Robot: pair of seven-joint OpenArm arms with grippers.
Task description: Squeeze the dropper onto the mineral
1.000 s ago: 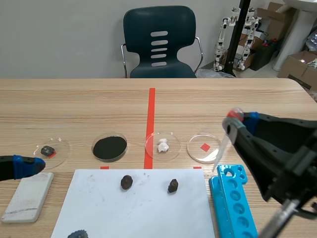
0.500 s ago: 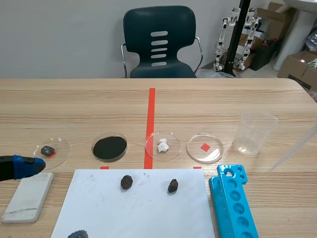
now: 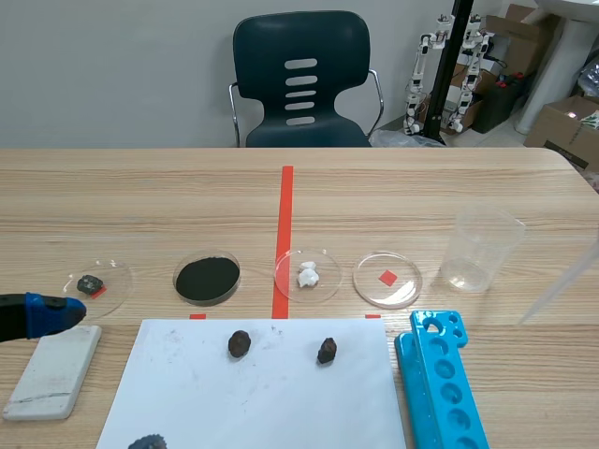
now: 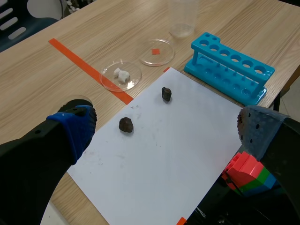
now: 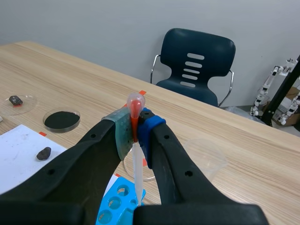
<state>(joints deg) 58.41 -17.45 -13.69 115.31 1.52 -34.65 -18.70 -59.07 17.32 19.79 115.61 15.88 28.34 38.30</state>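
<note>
My right gripper (image 5: 135, 130) is shut on a clear plastic dropper (image 5: 137, 171) with a red bulb that sticks up above the fingers. It is held high to the right of the blue tube rack (image 5: 117, 204). In the scene view only the dropper's faint stem (image 3: 560, 288) shows at the right edge. A white mineral (image 3: 308, 275) lies in a petri dish beside the red line. Two dark minerals (image 3: 239, 343) (image 3: 326, 351) lie on the white paper (image 3: 257, 402). My left gripper (image 4: 164, 131) hangs open above the paper, low at the table's left (image 3: 37, 315).
A clear beaker (image 3: 480, 248) stands at the right, an empty dish (image 3: 387, 279) beside it. A dish of black powder (image 3: 207, 278) and a dish with a dark stone (image 3: 92, 283) sit to the left. A white block (image 3: 54, 370) lies front left. A blue rack (image 3: 440, 383) lies front right.
My right arm has drawn back out of the scene view to the right with the dropper, uncovering the beaker. The left arm has not moved.
</note>
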